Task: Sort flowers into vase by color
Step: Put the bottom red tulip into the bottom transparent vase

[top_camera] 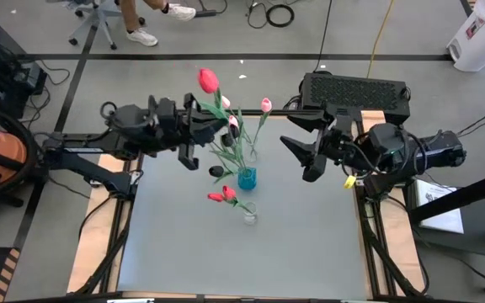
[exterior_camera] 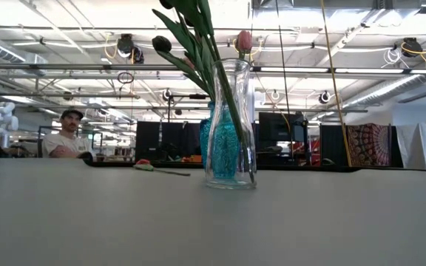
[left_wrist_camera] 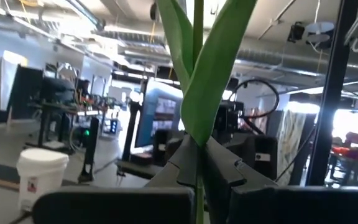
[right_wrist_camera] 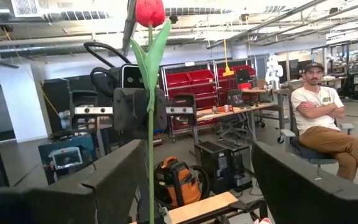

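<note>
1. Low view, centre of frame: a clear vase (exterior_camera: 231,125) stands upright on the table (exterior_camera: 213,222), with green stems and leaves inside. A dark flower head (exterior_camera: 161,43) and a pink one (exterior_camera: 243,41) show above its rim.
2. Directly behind it stands a blue vase (exterior_camera: 214,140), partly hidden.
3. Left of the vases, a red flower (exterior_camera: 145,166) lies flat on the table.
4. High view, centre: the blue vase (top_camera: 247,178) holds dark flowers (top_camera: 265,105). Below it, the clear vase (top_camera: 249,215) sits beside red heads (top_camera: 222,195).
5. Left gripper (top_camera: 213,126), upper centre-left of the high view: clenched on the stem of a red tulip (top_camera: 208,81), held upright above the table's far edge.
6. Right gripper (top_camera: 303,156), centre-right of the high view: released, fingers spread wide, holding nothing, well apart from the vases.
7. Right wrist view: the red tulip (right_wrist_camera: 150,12) stands at upper centre, with the left gripper behind its stem.
8. Far background, right of that view: a person (right_wrist_camera: 322,124) sits with arms crossed.
</note>
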Robot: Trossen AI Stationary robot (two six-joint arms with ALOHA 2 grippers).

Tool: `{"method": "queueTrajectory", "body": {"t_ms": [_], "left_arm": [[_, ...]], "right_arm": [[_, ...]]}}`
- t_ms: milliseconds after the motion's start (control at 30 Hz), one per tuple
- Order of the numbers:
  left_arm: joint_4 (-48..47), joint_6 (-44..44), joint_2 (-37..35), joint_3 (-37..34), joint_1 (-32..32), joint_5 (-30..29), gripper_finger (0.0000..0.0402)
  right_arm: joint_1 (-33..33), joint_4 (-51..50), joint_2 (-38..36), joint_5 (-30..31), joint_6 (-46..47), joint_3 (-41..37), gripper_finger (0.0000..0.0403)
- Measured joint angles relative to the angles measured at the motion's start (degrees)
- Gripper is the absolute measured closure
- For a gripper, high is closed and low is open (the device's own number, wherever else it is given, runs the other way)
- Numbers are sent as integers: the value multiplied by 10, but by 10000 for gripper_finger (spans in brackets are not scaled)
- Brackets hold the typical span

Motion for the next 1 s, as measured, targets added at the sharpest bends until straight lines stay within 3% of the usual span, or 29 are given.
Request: {"method": "queueTrajectory", "body": {"t_ms": [300,767,1000], "left_arm": [[5,-36,39,0,0,40,391],[74,-74,107,0,0,84,391],[98,-97,136,0,0,100,391]], "right_arm": [[2,6,2,0,89,0,110],[1,3,2,0,102,0,110],[1,3,14,-31,136,0,110]]}}
